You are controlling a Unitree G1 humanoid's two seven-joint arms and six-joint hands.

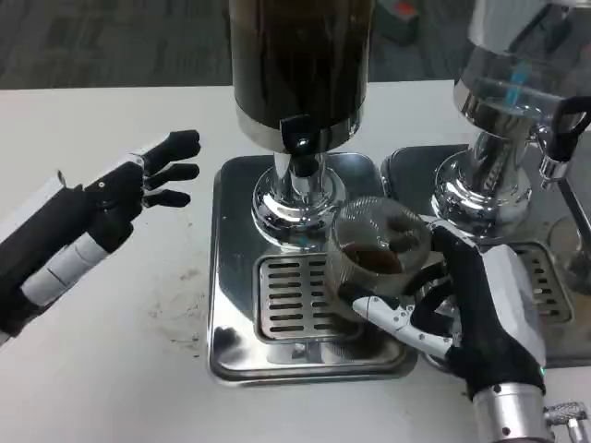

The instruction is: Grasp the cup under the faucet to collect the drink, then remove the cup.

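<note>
right now the right hand is wrapped around the clear cup, holding it over the slotted drip grille, just forward of the faucet, with dark drink inside whose level is hard to read through the glare. off to the far side the left hand hovers over the white table with fingers spread, gripping nothing. the dark dispenser tank is cut off at the top, and the second dispenser beyond the right hand is cropped too.

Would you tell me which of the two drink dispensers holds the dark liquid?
The central steel-based dispenser, above the clear plastic cup; the right-hand dispenser looks clear.
</note>
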